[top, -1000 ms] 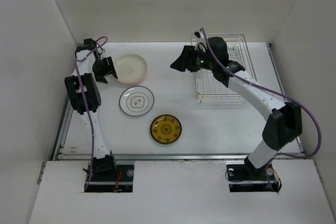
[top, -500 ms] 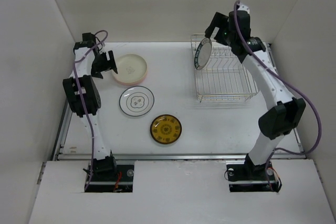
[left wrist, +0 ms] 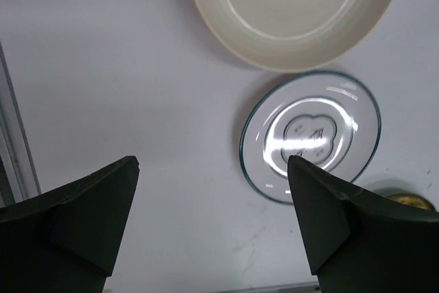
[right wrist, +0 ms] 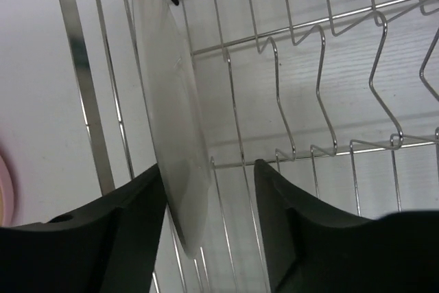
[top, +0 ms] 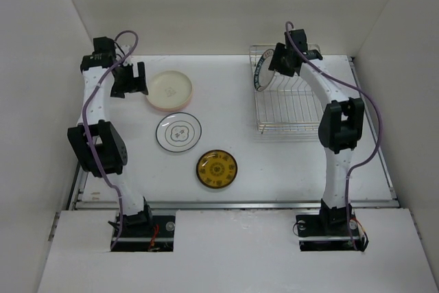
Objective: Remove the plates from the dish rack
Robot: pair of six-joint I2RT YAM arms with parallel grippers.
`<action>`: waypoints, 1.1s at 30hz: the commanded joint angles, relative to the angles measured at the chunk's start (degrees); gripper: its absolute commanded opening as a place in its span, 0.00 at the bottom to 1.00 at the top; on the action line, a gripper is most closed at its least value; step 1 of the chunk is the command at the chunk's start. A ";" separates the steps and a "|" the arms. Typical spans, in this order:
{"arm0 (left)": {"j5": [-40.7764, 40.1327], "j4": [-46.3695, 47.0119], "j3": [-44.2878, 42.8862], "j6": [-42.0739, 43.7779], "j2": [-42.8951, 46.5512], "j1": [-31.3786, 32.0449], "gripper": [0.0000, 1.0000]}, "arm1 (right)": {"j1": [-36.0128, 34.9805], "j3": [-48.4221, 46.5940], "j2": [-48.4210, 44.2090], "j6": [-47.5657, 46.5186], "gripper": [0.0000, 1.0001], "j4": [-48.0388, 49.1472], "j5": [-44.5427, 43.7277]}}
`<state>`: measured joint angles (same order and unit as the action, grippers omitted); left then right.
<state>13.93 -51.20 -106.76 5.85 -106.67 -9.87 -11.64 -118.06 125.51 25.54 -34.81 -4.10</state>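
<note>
The white, dark-rimmed round plate (top: 263, 73) stands on edge at the left end of the silver wire dish rack (top: 295, 111), face turned left, disc running near to far. The right end effector (right wrist: 206, 169) straddles its rim, parted: better to pinch squarely, then lift straight up. The left end effector (left wrist: 212, 169) hangs wide.

Shiny metal-wire dish rack (top: 291, 104), glossy glazed plates (left wrist: 310, 135) (light glints off them), smooth matt table (left wrist: 137, 87).
</note>
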 commanded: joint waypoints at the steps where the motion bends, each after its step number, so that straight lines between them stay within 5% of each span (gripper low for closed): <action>1: 0.04 -4.34 5.15 5.74 4.53 -0.41 0.88 | -0.31 -0.68 -1.77 -0.84 0.56 3.87 1.55; 5: 2.41 -7.15 8.67 7.51 8.05 -0.41 0.89 | -0.31 -0.68 -1.15 -0.84 0.16 3.87 1.55; 8: 4.87 -9.26 9.20 8.65 9.82 -0.41 0.92 | -0.31 -0.68 -2.54 -0.84 0.00 2.65 -0.82; 13: 8.82 -10.41 8.68 9.18 13.50 -0.41 0.99 | -0.84 0.46 -8.61 -0.84 0.00 2.12 -4.07; 21: 19.10 -10.41 5.86 11.99 17.38 0.63 1.00 | -4.36 3.62 -23.63 -0.84 0.00 1.66 -26.91; 27: 21.04 -13.13 2.79 12.70 17.90 3.01 1.00 | -5.41 8.72 -32.25 -1.63 0.00 4.84 -26.84; 30: 25.51 -15.94 1.21 14.89 17.90 5.03 1.00 | -6.03 15.46 -37.34 -4.60 0.00 10.68 -14.85; 33: 28.68 -17.87 0.59 16.65 18.43 7.84 1.00 | -6.03 24.62 -40.17 -5.76 0.00 17.73 8.52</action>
<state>36.23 -65.12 -103.70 19.03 -90.87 -4.23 -16.86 -99.66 84.47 21.54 -25.21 -15.94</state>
